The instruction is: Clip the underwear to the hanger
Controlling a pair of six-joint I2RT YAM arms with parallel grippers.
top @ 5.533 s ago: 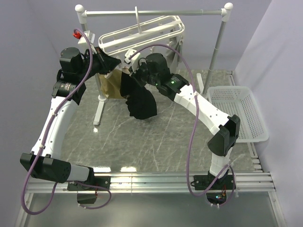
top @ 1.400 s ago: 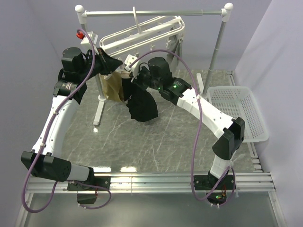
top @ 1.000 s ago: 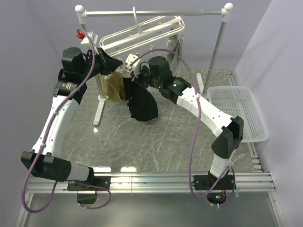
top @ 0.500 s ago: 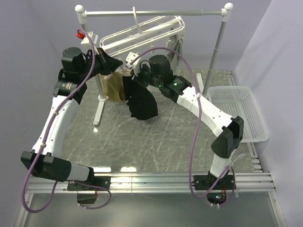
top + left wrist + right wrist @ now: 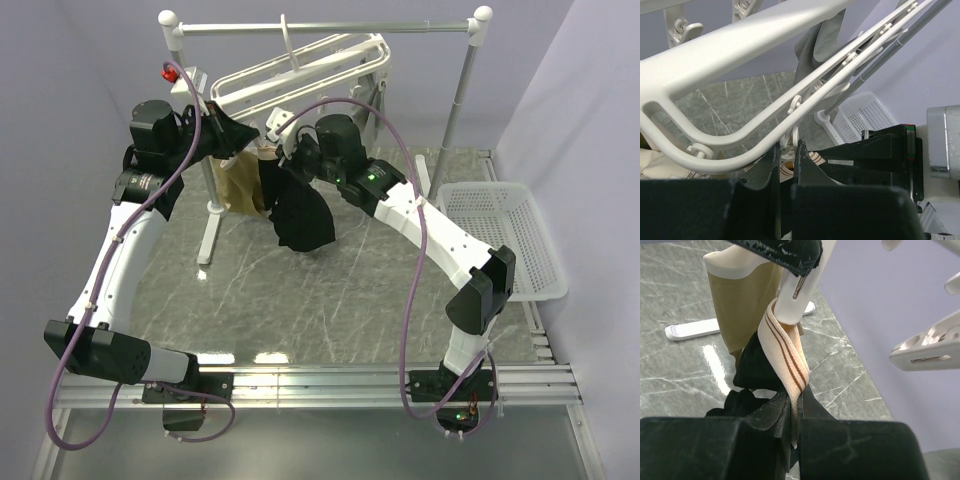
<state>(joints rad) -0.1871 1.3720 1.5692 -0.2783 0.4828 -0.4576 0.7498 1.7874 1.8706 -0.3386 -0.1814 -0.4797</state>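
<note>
right gripper grips the underwear band; left gripper pinches a hanger clip. seat the band deep in the clip before easing either grip.

White plastic double-rail hanger hangs tilted from the metal rail. Below it, black tan-banded underwear hangs just right of a tan garment; a white mesh basket lies far right.

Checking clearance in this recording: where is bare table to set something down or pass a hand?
Bare table lies between the two arms, from the hanging underwear to the near rail. Crowded: under the hanger, where the left tool pinching a clip, the right tool gripping the waistband, the tan garment and the rack foot bunch.
</note>
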